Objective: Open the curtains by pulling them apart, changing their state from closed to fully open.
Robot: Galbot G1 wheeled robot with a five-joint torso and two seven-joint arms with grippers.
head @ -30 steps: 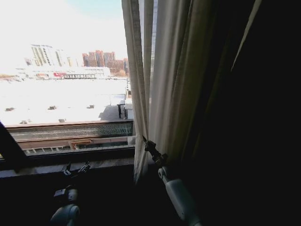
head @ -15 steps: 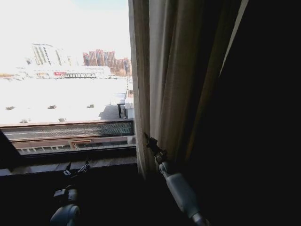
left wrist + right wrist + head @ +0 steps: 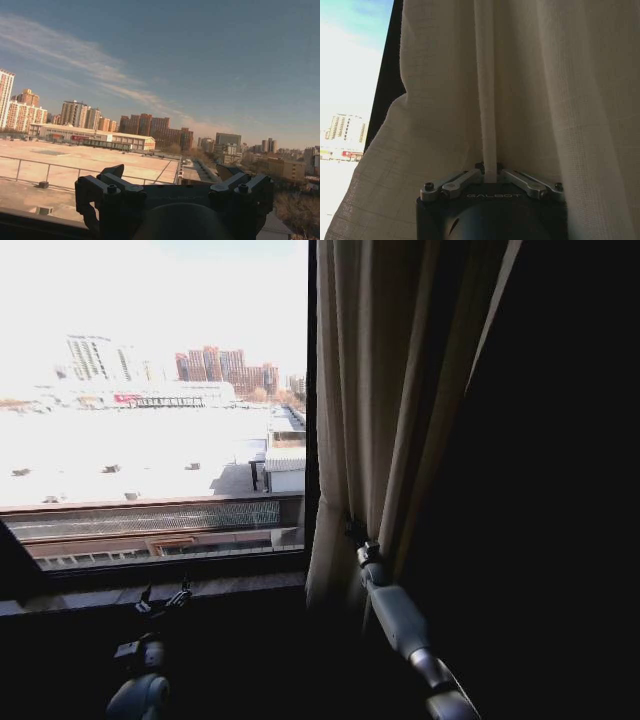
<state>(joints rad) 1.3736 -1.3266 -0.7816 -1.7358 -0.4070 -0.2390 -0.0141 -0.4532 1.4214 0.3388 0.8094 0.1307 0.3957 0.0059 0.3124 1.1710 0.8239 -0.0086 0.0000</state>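
The cream pleated curtain (image 3: 370, 390) hangs bunched at the right side of the window, its left edge beside the black frame bar (image 3: 311, 390). My right gripper (image 3: 353, 532) reaches up from the lower right and is shut on a fold low down in the fabric. The right wrist view shows that fold (image 3: 489, 125) running straight down into the closed right gripper (image 3: 490, 172), with curtain cloth all around it. My left gripper (image 3: 161, 598) sits low by the sill, away from the curtain. In the left wrist view the left gripper (image 3: 172, 174) is open and faces out through the glass.
Dark shadow covers the right side beyond the curtain. The window sill (image 3: 230, 585) runs across below the glass, with a roof and city buildings outside. A dark slanted bar (image 3: 20, 560) crosses the lower left corner.
My right gripper has moved to the right with the curtain fold in it, dragging the curtain's edge past the frame bar and uncovering more glass. The left arm has stayed put.
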